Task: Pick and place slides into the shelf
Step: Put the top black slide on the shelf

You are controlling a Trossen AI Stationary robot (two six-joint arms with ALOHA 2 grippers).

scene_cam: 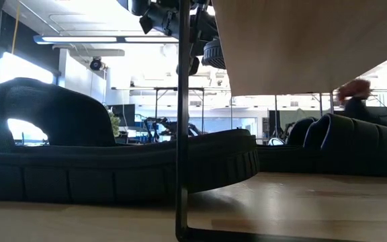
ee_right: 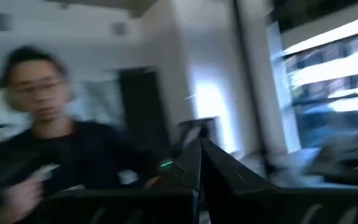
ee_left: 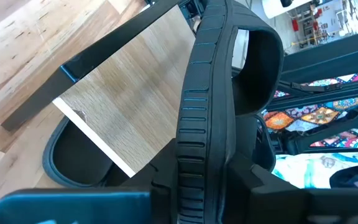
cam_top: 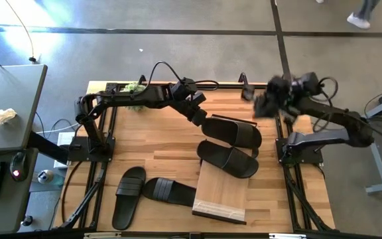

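My left gripper [cam_top: 203,118] reaches over the middle of the table and is shut on one black slide [cam_top: 235,132], which shows close up in the left wrist view [ee_left: 199,118]. A second slide [cam_top: 227,160] lies at the far end of the shelf [cam_top: 221,194]. It lies on top of the light plank [ee_left: 123,106]. Two more slides [cam_top: 129,196] [cam_top: 170,191] lie flat on the tabletop left of the shelf. My right gripper [cam_top: 268,101] is raised near the table's far right edge, blurred, its fingers [ee_right: 188,177] closed together on nothing. My left gripper pinches the slide's sole at its end nearest the arm [ee_left: 194,177], one finger on each face. The fingers come slanting from the far left, along the slide's length. The slide is lifted clear, its strap [ee_left: 261,68] farther out, hanging over the far end of the shelf.
The shelf's thin dark frame leg [scene_cam: 182,134] stands close to the low camera beside a slide [scene_cam: 79,158]. A green plant [cam_top: 136,88] sits at the far left corner. A desk [cam_top: 8,106] stands left of the table. A person [ee_right: 39,124] shows beyond the table.
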